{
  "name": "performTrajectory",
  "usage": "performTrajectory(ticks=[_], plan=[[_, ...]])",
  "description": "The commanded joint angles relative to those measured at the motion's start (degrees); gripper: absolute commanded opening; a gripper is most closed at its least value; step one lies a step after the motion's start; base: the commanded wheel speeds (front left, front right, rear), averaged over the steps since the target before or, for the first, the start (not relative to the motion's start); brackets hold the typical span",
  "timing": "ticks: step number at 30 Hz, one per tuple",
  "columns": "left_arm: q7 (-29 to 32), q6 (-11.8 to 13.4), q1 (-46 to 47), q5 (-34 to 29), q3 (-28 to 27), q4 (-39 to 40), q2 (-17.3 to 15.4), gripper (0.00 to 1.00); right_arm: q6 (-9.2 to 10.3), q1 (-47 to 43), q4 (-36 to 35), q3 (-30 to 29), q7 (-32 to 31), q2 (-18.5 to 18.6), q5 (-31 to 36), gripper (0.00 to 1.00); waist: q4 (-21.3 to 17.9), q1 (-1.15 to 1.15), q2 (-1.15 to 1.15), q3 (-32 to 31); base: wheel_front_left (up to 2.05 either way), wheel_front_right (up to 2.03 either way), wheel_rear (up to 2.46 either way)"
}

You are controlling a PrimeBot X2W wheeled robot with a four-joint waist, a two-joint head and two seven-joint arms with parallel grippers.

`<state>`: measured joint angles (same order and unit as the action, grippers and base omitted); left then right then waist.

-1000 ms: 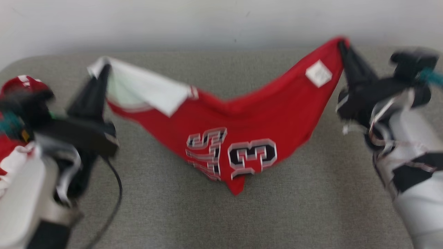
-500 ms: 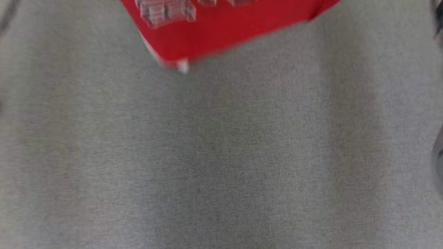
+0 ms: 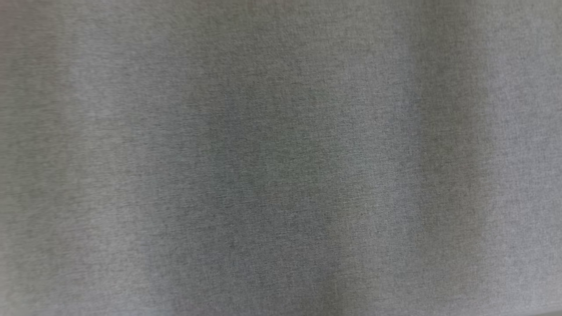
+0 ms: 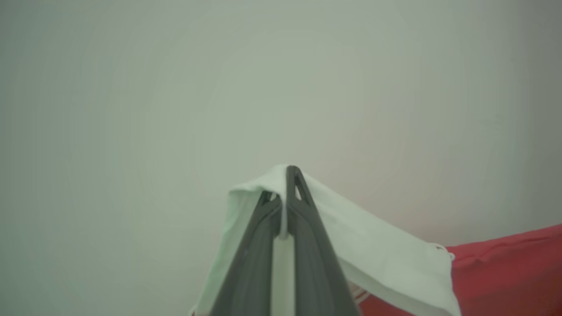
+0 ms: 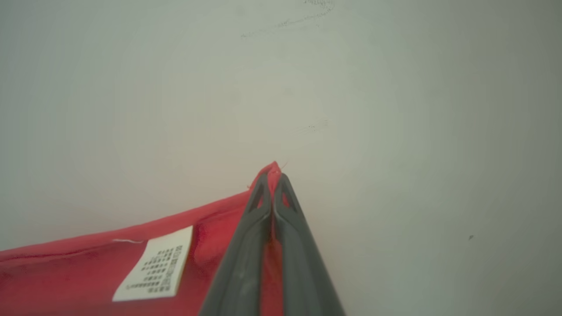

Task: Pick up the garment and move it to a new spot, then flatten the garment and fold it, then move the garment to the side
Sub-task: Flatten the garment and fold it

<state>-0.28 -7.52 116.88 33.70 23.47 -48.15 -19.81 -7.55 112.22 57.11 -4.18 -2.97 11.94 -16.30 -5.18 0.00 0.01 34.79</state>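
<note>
Garment (image 5: 66, 272) held up | left tool (image 4: 284, 197) clamped on white corner, right tool (image 5: 273, 186) clamped on red corner, both lower centre | pick-up done; flattening, folding, side move remain.

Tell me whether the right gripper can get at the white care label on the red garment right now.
Probably not. The right gripper is shut on a corner of the garment, and the label lies on the cloth beside its fingers; it would have to let go first.

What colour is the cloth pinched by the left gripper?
White; this part of the garment shows best in the left wrist view.
</note>
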Motion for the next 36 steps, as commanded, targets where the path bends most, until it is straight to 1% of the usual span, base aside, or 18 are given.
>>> performTrajectory(ticks=[1, 7, 11, 13, 16, 19, 20, 22, 24, 26, 28, 31, 33, 36], plan=[[-0.94, 0.08, 1.18, 0.29, 1.16, -1.41, 0.6, 0.0, 0.13, 1.22, 1.37, -0.46, 0.42, -0.37, 1.18, 0.0, -0.69, 0.0, -0.01, 1.39, 0.0, 0.0, 0.0], [-2.5, 0.08, 3.42, 2.66, 4.57, -3.59, 0.67, 0.0, 0.13, 3.24, 4.26, -2.06, 1.15, -1.16, 2.49, 0.0, -0.78, 0.0, -0.01, 3.09, 0.0, 0.0, 0.0], [-4.91, 0.08, 0.55, 6.74, 6.37, -3.54, 0.03, 0.0, 0.13, 0.93, 4.89, -1.79, 2.83, -1.03, 3.13, 0.0, -0.46, 0.0, -0.01, 3.87, 0.0, 0.0, 0.0], [-6.35, 0.08, -1.75, 9.35, 6.88, -2.41, -0.53, 0.0, 0.13, -1.61, 4.63, -1.23, 3.92, -1.91, 2.18, 0.0, -0.54, 0.0, -0.01, 3.3, 0.0, 0.0, 0.0], [-7.99, 0.08, -6.3, 11.8, 8.99, 1.11, -2.22, 0.0, 0.13, -5.18, 2.89, 0.87, 4.47, -1.63, 0.11, 0.0, -0.52, 0.0, -0.01, 1.66, 0.0, 0.0, 0.0], [-10.35, 0.08, -13.01, 13.62, 11.07, 5.1, -4.48, 0.0, 0.13, -11.48, 0.62, 3.54, 4.35, -0.95, -3.14, 0.0, -0.31, 0.0, -0.01, -0.78, 0.0, 0.0, 0.0], [-11.39, 0.09, -15.41, 14.56, 10.9, 6.55, -5.19, 0.0, 0.13, -13.92, -0.47, 4.4, 4.21, -0.45, -4.52, 0.0, -0.09, 0.0, -0.01, -1.76, 0.0, 0.0, 0.0], [-12.74, 0.15, -20.6, 14.7, 11.03, 9.46, -6.93, 0.0, 0.13, -19.18, -3.62, 6.05, 3.85, -0.04, -7.79, 0.0, 0.06, 0.0, -0.01, -3.86, 0.0, 0.0, 0.0], [-13.39, 0.55, -26.62, 15.77, 10.88, 12.74, -7.63, 0.0, 0.13, -24.88, -8.14, 7.61, 3.17, 0.88, -11.51, 0.0, 0.35, 0.0, -0.01, -5.89, 0.0, 0.0, 0.0], [-13.92, 1.64, -32.54, 16.0, 10.94, 17.3, -8.42, 0.0, 0.13, -31.78, -12.84, 8.56, 2.24, 2.73, -15.05, 0.0, 0.76, 0.0, -0.01, -7.99, 0.0, 0.0, 0.0], [-14.32, 3.82, -38.92, 17.03, 10.13, 22.8, -9.54, 0.0, 0.13, -38.79, -18.07, 9.2, 1.09, 4.23, -18.02, 0.0, 1.01, 0.0, -0.01, -9.84, 0.0, 0.0, 0.0], [-14.47, 7.92, -49.16, 18.29, 9.12, 31.13, -12.01, 0.0, 0.13, -49.17, -25.93, 8.92, -0.21, 5.31, -21.5, 0.0, 1.21, 0.0, -0.01, -12.05, 0.0, 0.0, 0.0], [-14.53, 11.03, -56.14, 19.01, 8.27, 36.99, -13.81, 0.0, 0.13, -56.27, -30.35, 8.73, -0.92, 5.4, -22.52, 0.0, 0.97, 0.0, -0.01, -13.36, 0.0, 0.0, 0.0], [-14.78, 15.57, -66.88, 20.54, 6.53, 44.81, -16.05, 0.0, 0.13, -65.32, -35.73, 6.41, -1.34, 4.45, -24.42, 0.0, 0.69, 0.0, -0.01, -15.25, 0.0, 0.0, 0.0]])
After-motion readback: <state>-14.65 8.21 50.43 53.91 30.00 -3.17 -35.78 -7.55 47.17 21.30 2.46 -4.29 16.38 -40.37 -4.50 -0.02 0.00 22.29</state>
